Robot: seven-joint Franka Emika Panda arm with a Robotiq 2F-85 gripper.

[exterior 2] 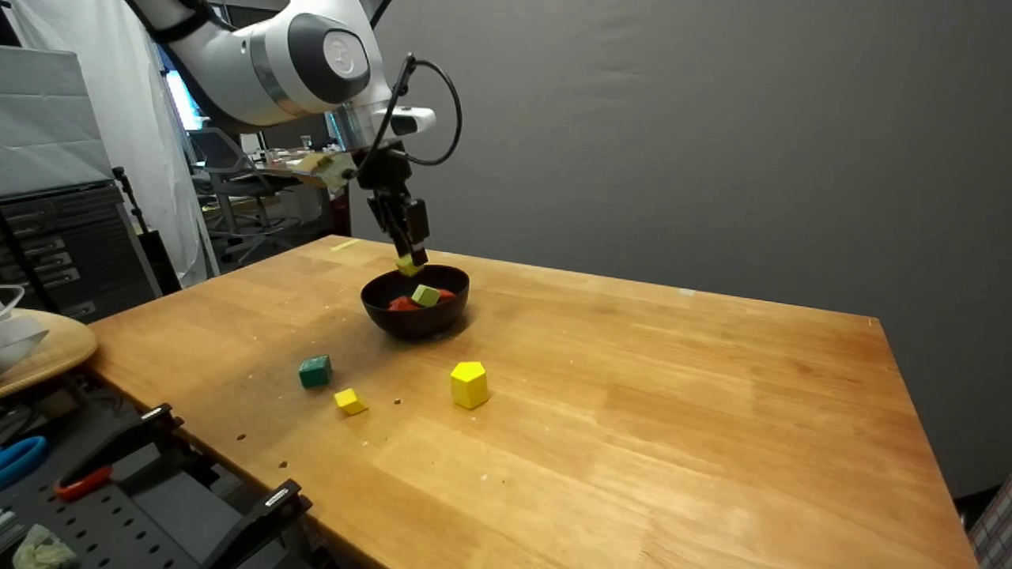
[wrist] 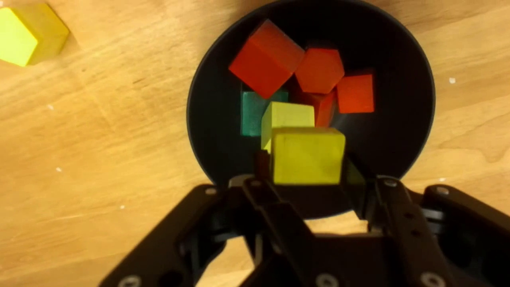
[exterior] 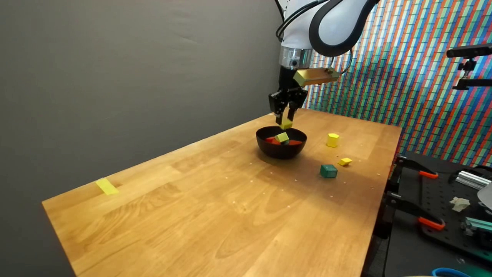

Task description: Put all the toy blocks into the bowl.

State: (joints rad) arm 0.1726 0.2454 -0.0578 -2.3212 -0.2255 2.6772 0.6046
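Observation:
The black bowl [exterior: 280, 152] stands on the table in both exterior views [exterior 2: 417, 322]. In the wrist view, the bowl [wrist: 402, 99] holds several red blocks [wrist: 265, 61], a green block [wrist: 251, 113] and a pale yellow block [wrist: 293, 114]. My gripper [exterior: 285, 120] is over the bowl, letting go of a yellow block [wrist: 308, 158] at its fingertips. Outside the bowl on the table lie a green block [exterior: 328, 171], a small yellow block [exterior: 345, 161] and a taller five-sided yellow block [exterior 2: 469, 385], which also shows in the wrist view [wrist: 36, 34].
A flat pale-yellow strip [exterior: 107, 186] lies near the table's far corner. Black clamps with orange parts [exterior: 417, 167] sit by the table edge. A grey wall [exterior: 134, 77] stands behind the table. A round wooden surface [exterior 2: 47, 348] is at the side.

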